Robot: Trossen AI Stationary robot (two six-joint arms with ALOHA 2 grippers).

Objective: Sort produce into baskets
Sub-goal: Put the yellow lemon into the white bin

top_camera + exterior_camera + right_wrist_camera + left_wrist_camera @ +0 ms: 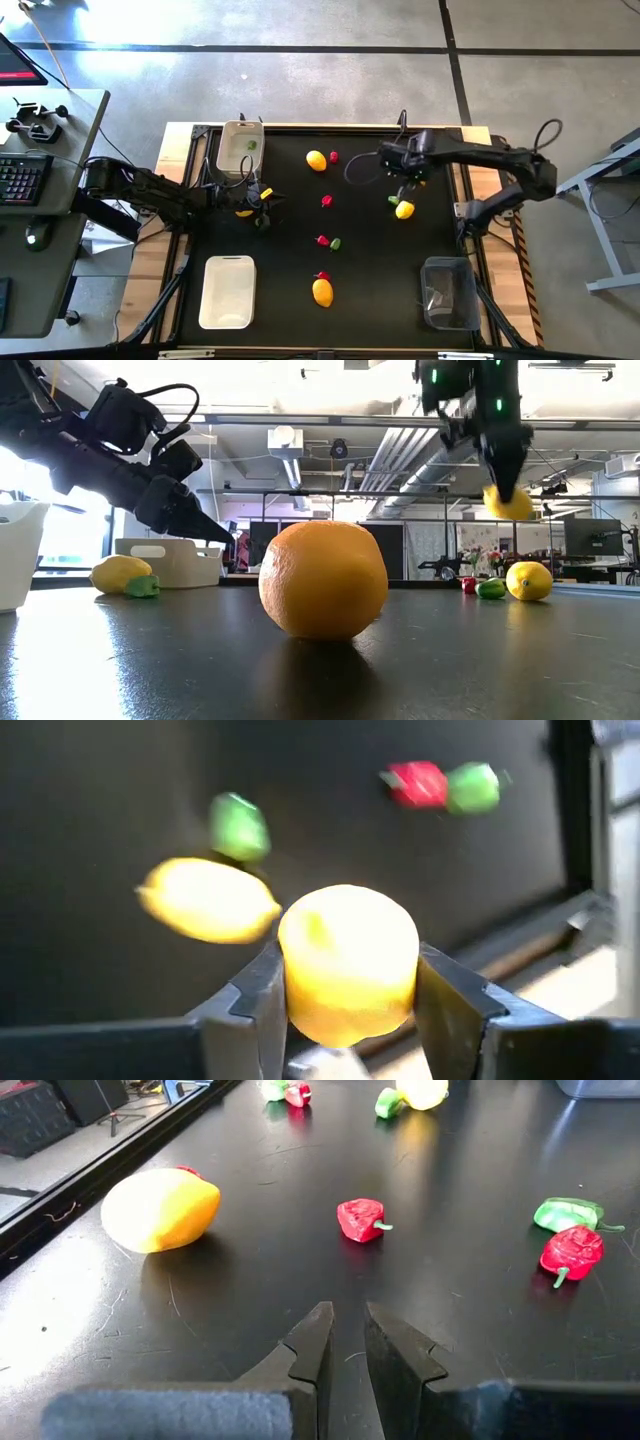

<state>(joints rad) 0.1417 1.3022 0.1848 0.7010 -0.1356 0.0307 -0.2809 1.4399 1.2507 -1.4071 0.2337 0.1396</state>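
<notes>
My right gripper (348, 982) is shut on a yellow lemon (345, 955) and holds it high above the black table, as the low view shows (510, 503). Below it on the table lie another lemon (404, 209) and a green piece (393, 200). More produce lies mid-table: a lemon (316, 160), red pieces (326, 200) and an orange-yellow oval (322, 292). The baskets stand apart: a beige tub (240, 160) far left, a white tray (227, 300) near left, a clear bin (450, 300) near right. My left gripper (346, 1330) waits beside the tub, fingers nearly together, holding nothing. My right gripper pinches the lemon between its two fingers, one finger on each of two opposite sides (290, 975). The fingers come from above and point steeply down. The lemon is lifted clear of the table and sits between the fingertips (440, 990).
A green piece (251, 144) lies inside the beige tub. A yellow piece (245, 210) and a green one (142, 586) lie close to my left gripper. A red and a green piece (328, 242) lie mid-table. Wooden rails border the black mat.
</notes>
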